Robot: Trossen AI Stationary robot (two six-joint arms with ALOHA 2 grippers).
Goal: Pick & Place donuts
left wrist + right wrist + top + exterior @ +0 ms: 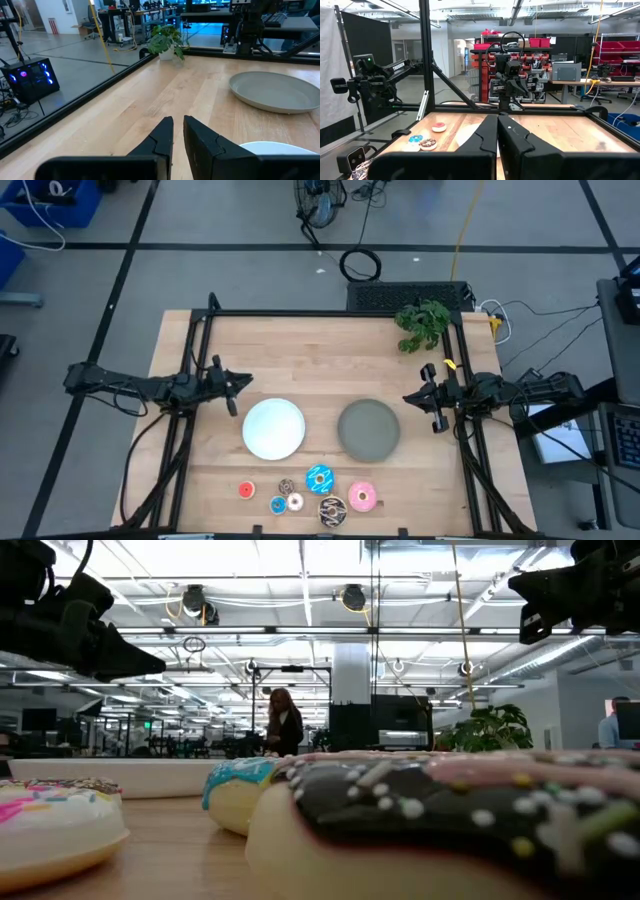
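Wooden counter [330, 360] seen from above, framed by black rails. White plate [273, 428] and grey plate [368, 429] are set side by side near the centre, white at 9 o'clock of grey, not touching.

Seven donuts are grouped at the counter's 6 o'clock edge, none on either plate. Blue donut [319, 477] lies nearest the plates; pink donut [362, 497] at its 4 o'clock; brown-sprinkled donut [332, 510] at its 6 o'clock. Small red donut [246, 490] sits farthest toward 9 o'clock; small brown donut [287, 485], small blue donut [277, 504] and small white donut [295, 502] are clustered between it and the larger ones.

Left gripper [233, 387] is held at the 9 o'clock side, just beside the white plate; jaws narrow with a slim gap, nothing held. Right gripper [425, 402] is held at the 3 o'clock side near the grey plate; jaws closed together, empty.

Potted plant [422, 325] stands at the 1 o'clock corner.
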